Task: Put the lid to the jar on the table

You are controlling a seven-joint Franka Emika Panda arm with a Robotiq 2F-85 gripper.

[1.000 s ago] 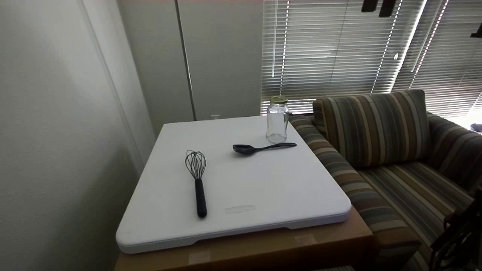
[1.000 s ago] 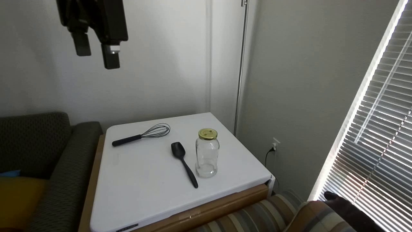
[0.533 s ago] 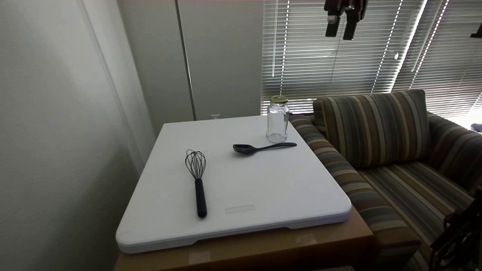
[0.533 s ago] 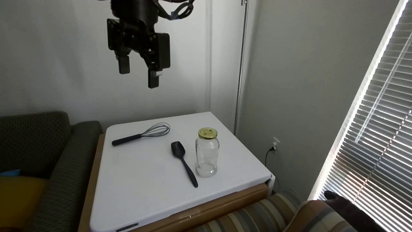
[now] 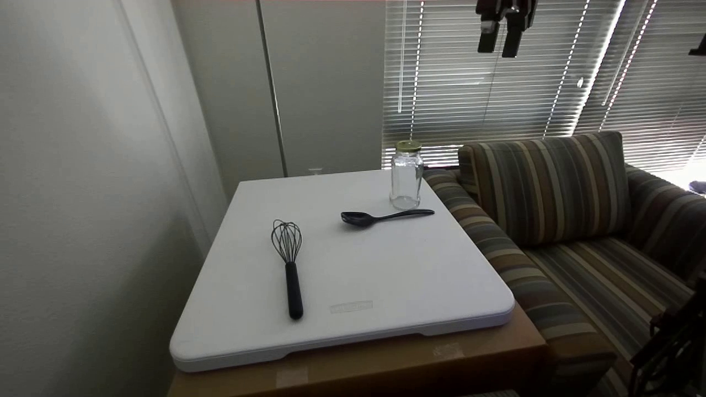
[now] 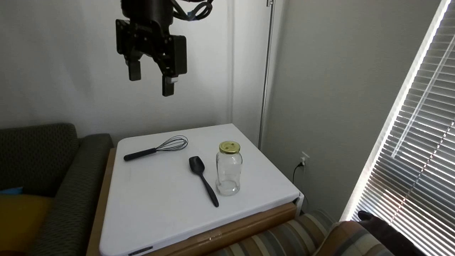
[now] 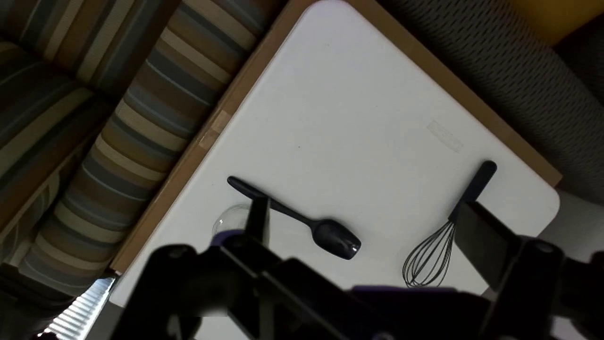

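In both exterior views the gold lid (image 6: 229, 147) is seen on top of the jar (image 6: 228, 174); how tightly it is fastened cannot be told. The jar is stood upright on the white worktop (image 6: 153, 213), right of centre in an exterior view. The spoon (image 6: 201, 173) is laid just beside it, to the left in that frame, bowl toward the top; contact between the two cannot be judged. The whisk (image 6: 151, 151) is laid at the upper left of the worktop, well apart from the jar. The tool (image 6: 151, 87) is held in the upper left of the same frame, well above the worktop, with its fingers (image 6: 168, 87) spread and a wide gap left between them. In the wrist view the jar is partly hidden behind one finger, lower left of centre, and the lid cannot be made out. In an exterior view a striped couch (image 5: 595, 273) is seen at the right of the frame, and blinds (image 5: 463, 82) at the upper right.
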